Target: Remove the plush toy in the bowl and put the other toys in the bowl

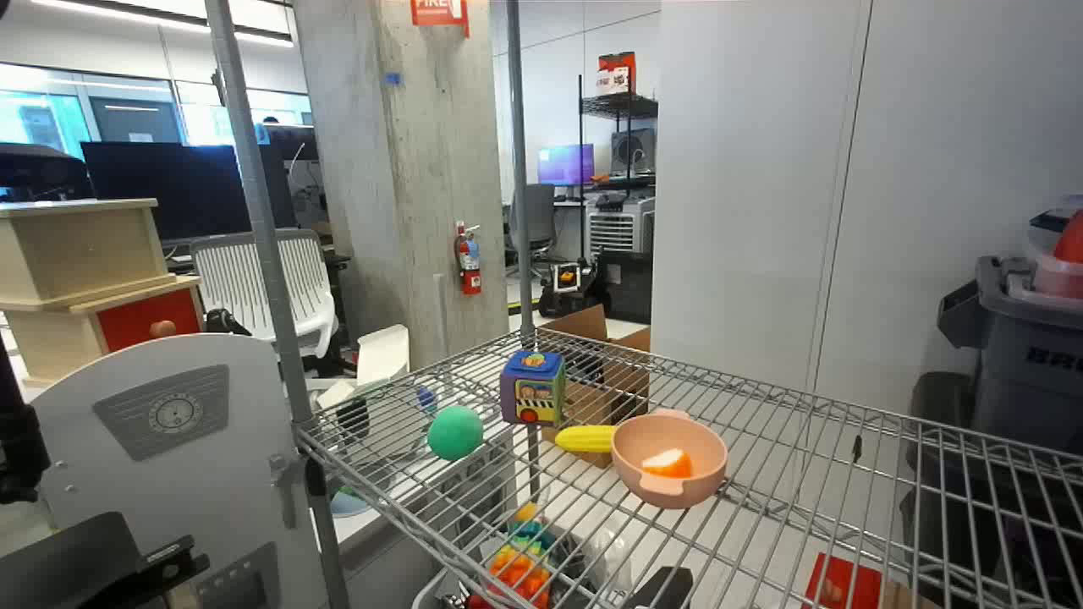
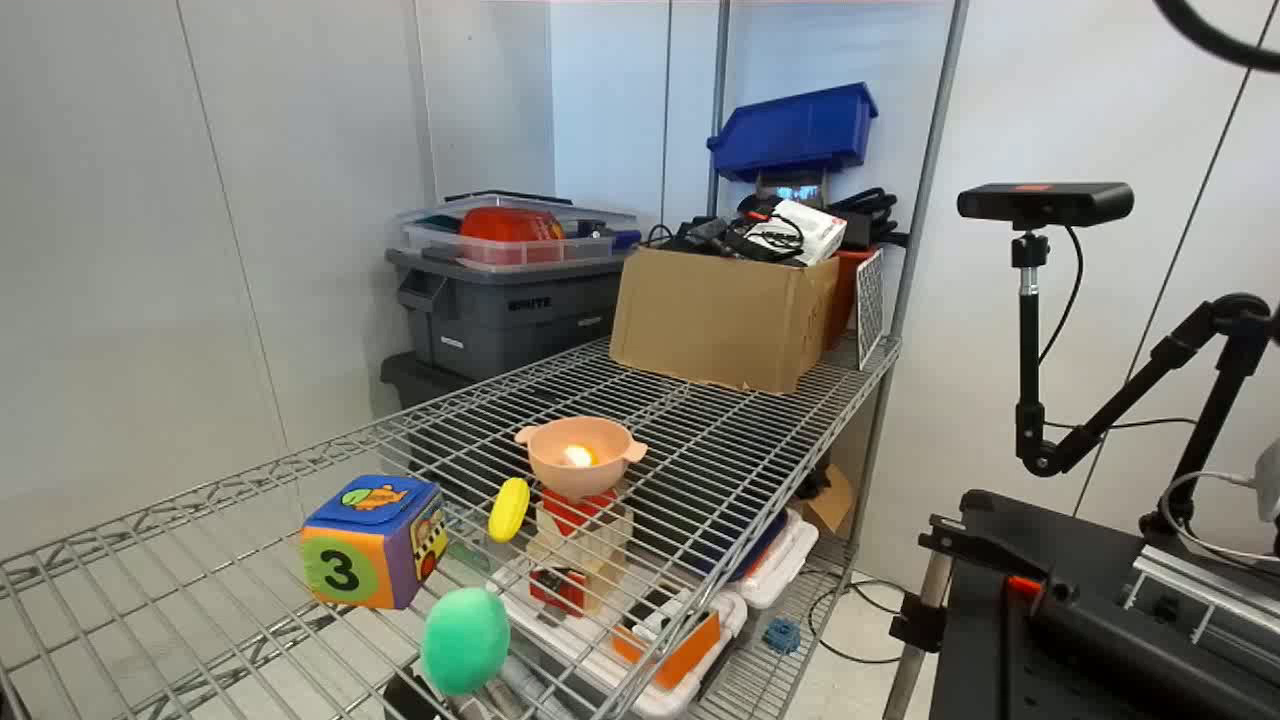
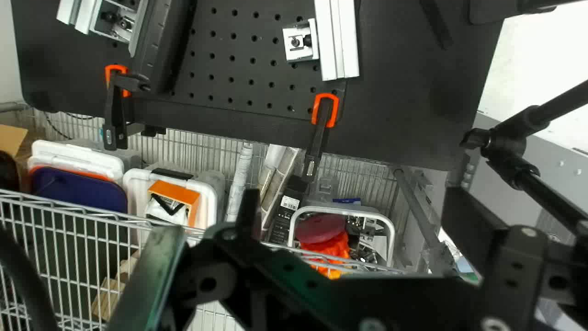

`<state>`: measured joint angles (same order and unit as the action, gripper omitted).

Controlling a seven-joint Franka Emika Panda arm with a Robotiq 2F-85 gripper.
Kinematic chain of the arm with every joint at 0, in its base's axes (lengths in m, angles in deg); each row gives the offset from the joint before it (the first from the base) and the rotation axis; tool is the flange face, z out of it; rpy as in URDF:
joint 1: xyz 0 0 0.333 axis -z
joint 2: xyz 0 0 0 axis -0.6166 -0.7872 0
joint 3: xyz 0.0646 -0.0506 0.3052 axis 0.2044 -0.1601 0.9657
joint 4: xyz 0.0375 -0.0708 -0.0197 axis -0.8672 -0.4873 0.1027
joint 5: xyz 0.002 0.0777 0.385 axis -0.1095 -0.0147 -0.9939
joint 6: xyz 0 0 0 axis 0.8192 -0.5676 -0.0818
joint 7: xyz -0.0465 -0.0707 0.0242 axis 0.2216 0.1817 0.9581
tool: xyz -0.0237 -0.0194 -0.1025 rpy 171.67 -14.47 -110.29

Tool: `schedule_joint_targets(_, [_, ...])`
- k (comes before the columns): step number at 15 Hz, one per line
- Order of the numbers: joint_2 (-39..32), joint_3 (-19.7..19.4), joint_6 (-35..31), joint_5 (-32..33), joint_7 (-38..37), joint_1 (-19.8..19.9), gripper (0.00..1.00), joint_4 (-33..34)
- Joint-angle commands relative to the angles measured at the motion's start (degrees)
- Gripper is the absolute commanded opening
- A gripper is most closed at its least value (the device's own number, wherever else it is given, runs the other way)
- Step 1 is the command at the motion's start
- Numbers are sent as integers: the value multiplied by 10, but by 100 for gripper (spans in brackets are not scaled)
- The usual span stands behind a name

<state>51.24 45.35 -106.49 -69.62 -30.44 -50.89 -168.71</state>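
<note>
The tan-orange bowl [image 1: 670,499] stands on the wire shelf and shows in both exterior views [image 2: 560,472]. The plush toy [image 1: 668,463], orange with a pale end, lies inside the bowl and also shows in an exterior view [image 2: 580,456]. The yellow toy [image 1: 585,438] lies beside the bowl, also in an exterior view [image 2: 509,510]. The green ball [image 1: 456,433] sits farther off near the shelf edge, also in an exterior view [image 2: 466,641]. My gripper [image 3: 356,218] is open and empty in the wrist view, with none of these toys between its fingers.
A blue-and-yellow box [image 1: 532,389] stands near the yellow toy and green ball. A cardboard box [image 2: 715,315] stands at the shelf's far end. Metal posts [image 1: 262,211] rise at the shelf corners. A black base plate [image 3: 257,59] with orange-tipped clamps adjoins the shelf [image 3: 82,216].
</note>
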Motion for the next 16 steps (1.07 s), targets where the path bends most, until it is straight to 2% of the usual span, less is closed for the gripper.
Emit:
schedule_joint_targets(1, [-2, -10, 2, 7, -5, -10, 100, 1])
schedule_joint_targets(9, [-3, -15, 0, 7, -2, -7, 100, 2])
schedule_joint_targets(16, [-32, -109, -4, 0, 67, 33, 100, 46])
